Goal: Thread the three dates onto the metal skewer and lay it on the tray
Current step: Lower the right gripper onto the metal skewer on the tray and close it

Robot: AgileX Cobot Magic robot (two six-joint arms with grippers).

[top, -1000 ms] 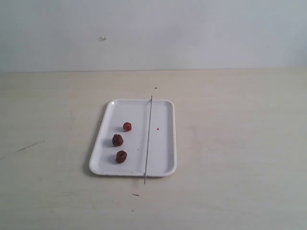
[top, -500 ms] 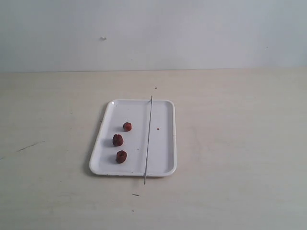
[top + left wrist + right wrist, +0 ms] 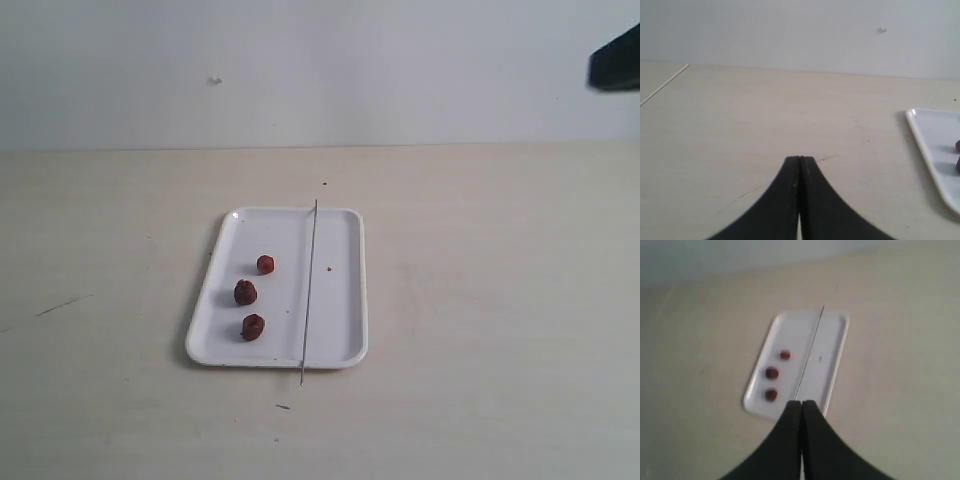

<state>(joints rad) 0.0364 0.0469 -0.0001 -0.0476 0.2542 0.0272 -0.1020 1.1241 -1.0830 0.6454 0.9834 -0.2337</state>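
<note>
The white tray point(image 3: 340, 300) lies mid-table, and shows as the tray point(image 3: 832, 345) in the right wrist view and the tray point(image 3: 932, 135) in the left wrist view. Three dates point(image 3: 265, 264), point(image 3: 245, 292), point(image 3: 252, 327) sit loose on its left half. The metal skewer point(image 3: 309, 290) rests lengthwise across the tray, both ends past the rim. My right gripper point(image 3: 801, 402) is shut and empty, high up, right of the tray; the skewer point(image 3: 810, 352) and dates point(image 3: 771, 373) lie ahead of it. My left gripper point(image 3: 800, 159) is shut and empty over bare table, left of the tray.
A tiny red crumb point(image 3: 330, 268) lies on the tray's right half. A dark part of the right arm point(image 3: 615, 60) shows at the upper right edge of the exterior view. Small dark marks point(image 3: 283, 406) dot the table near the tray.
A dark part of the right arm has come into the exterior view at the upper right. Tray, dates and skewer have not moved.
</note>
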